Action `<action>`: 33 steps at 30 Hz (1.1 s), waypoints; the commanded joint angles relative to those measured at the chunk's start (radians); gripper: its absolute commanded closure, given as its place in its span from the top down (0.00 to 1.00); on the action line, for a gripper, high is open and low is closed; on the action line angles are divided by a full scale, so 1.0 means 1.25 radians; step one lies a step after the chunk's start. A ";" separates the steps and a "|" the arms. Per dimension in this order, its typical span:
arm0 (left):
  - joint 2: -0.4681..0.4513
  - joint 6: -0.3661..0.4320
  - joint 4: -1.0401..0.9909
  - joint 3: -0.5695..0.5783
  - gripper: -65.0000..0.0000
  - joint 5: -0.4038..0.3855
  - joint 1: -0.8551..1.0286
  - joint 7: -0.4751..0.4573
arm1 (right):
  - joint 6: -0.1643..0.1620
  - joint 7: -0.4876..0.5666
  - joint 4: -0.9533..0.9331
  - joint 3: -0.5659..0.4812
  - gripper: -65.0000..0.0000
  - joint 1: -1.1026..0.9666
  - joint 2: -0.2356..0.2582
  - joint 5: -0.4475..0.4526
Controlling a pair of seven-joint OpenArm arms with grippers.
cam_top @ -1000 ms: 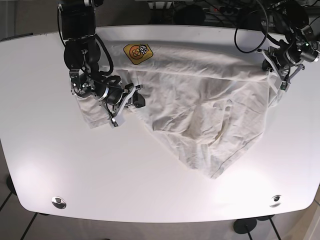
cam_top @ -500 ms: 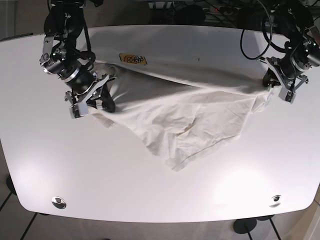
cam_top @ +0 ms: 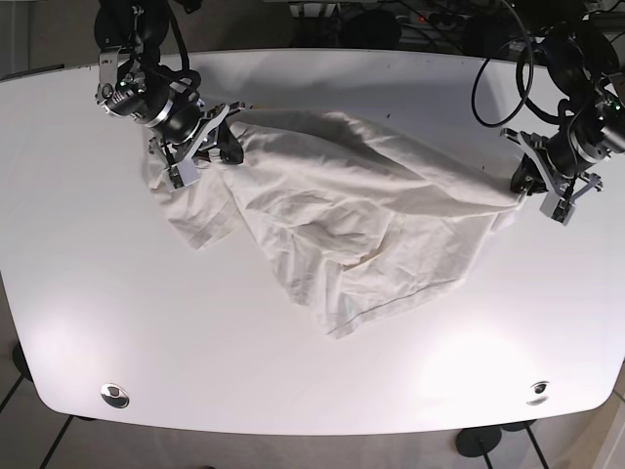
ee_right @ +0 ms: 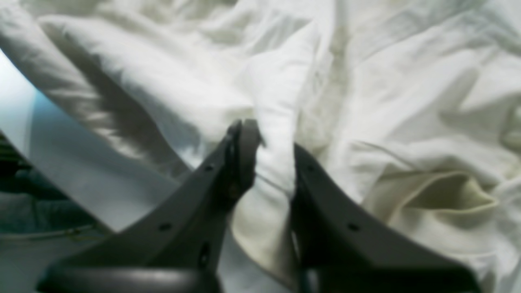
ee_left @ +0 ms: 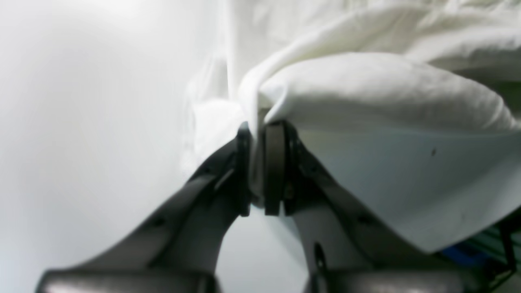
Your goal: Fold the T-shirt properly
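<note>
Near the tabletop's [cam_top: 78, 293] far-left corner: right claw [cam_top: 195, 147] clamped on a bunched fold of the white T-shirt [cam_top: 361, 220]. Crumpled across the middle toward the far edge: shirt, hem trailing toward the near edge. By the right edge: left claw [cam_top: 532, 186] pinched shut on the opposite fold. Probably spreading-out stage, before any fold. Next: right claw lets go, regrasps the shirt.

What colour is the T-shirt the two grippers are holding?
White, plain as it lies; the T-shirt shows best in the base view.
</note>
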 commanded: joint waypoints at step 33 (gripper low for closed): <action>-0.011 0.000 0.010 -0.005 0.05 0.060 0.007 -0.016 | 0.003 0.014 -0.029 -0.059 0.28 -0.019 0.022 0.099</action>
